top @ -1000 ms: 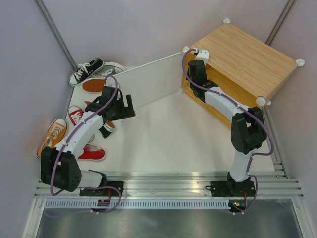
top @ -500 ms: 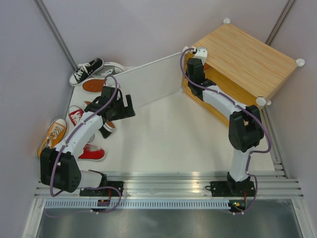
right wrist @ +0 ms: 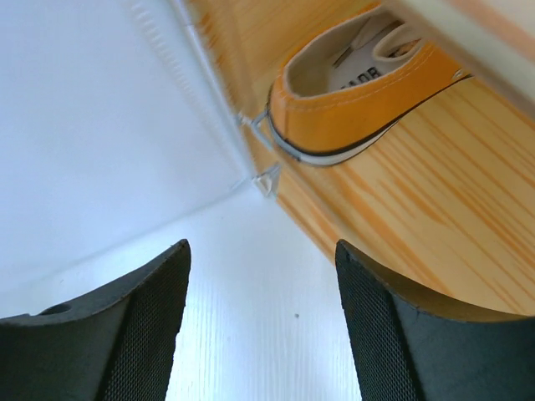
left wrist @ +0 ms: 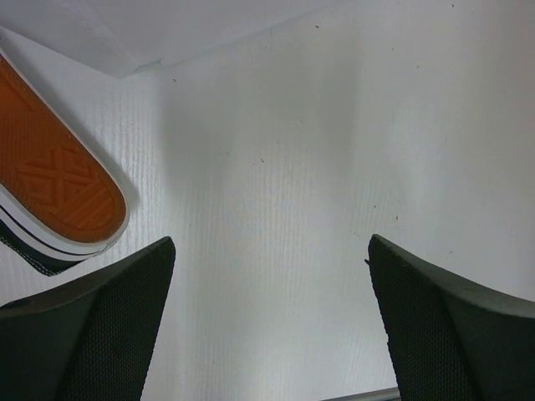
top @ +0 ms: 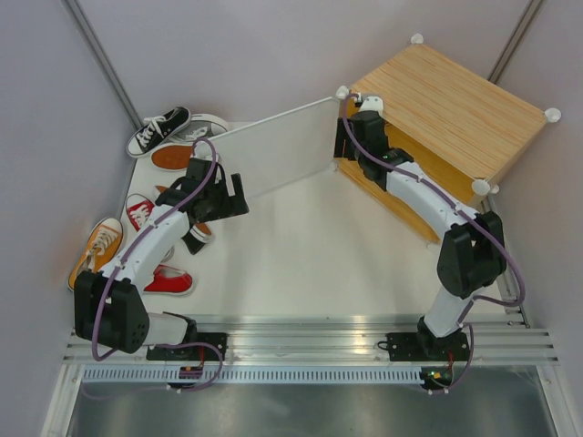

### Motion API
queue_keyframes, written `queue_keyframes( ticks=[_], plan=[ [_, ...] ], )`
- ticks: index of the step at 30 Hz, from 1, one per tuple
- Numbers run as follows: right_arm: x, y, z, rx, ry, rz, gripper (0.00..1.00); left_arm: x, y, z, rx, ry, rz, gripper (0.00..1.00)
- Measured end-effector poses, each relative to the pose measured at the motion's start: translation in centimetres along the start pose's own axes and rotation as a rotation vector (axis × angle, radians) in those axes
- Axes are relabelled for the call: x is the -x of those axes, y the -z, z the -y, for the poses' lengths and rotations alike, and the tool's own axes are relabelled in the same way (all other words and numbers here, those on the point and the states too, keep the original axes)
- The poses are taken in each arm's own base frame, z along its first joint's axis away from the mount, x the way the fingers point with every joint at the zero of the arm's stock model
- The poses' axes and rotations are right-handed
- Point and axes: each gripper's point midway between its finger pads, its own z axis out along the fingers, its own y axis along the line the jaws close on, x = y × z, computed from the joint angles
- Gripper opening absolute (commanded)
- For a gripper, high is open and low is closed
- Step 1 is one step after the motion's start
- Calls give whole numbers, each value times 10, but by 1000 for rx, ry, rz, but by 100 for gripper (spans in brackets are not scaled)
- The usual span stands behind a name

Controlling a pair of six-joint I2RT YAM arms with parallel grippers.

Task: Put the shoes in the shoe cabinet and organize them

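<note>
Since the earlier frame, the right arm has drawn back from the cabinet opening, its elbow swinging toward the right edge, and the right gripper (right wrist: 262, 246) has spread its fingers. It now stands wide open with nothing between them, at the cabinet's hinge corner in the centre-right of the top view.

Just beyond it, in the upper right of the right wrist view, an orange shoe (right wrist: 359, 109) lies on the cabinet's (top: 455, 100) wooden shelf, heel toward the opening and close to the front edge. The left gripper (left wrist: 272, 242) has not moved. It is also fully open and empty above bare worktop (top: 301, 246), beside the open door (top: 273, 150).

The heel sits near the shelf edge, so a finger catching it could drag the shoe out, and an elbow brushing the door could swing it.

Only the right wrist view shows the stored shoe, because the right arm and the cabinet top hide it from above. Only the top view shows the remaining shoes (top: 157, 130) scattered at the left edge. The left wrist view catches just one upturned sole (left wrist: 58, 180).
</note>
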Motion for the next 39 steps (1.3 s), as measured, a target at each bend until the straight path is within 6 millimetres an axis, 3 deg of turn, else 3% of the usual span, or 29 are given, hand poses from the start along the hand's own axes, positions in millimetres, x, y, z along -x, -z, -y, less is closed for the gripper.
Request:
queue_keyframes(
  ticks=[3, 12, 15, 20, 28, 36, 39],
  plan=[
    [2, 22, -8, 58, 13, -31, 77, 0, -1, 0, 2, 0, -2, 99],
    [50, 121, -17, 263, 9, 45, 78, 0, 0, 0, 0, 4, -2, 98],
    [52, 148, -17, 325, 25, 61, 78, -1, 2, 0, 0, 16, -3, 98],
    [34, 180, -16, 419, 60, 50, 78, 5, 14, -1, 9, 37, 35, 99],
    [12, 194, -23, 513, 87, 17, 78, 40, 21, -9, 97, 82, 123, 99],
    [-17, 195, -34, 601, 87, -52, 77, 85, -1, -15, 185, 165, 192, 99],
    [-25, 197, -34, 614, 83, -67, 77, 110, -13, -17, 194, 198, 216, 100]
  ],
)
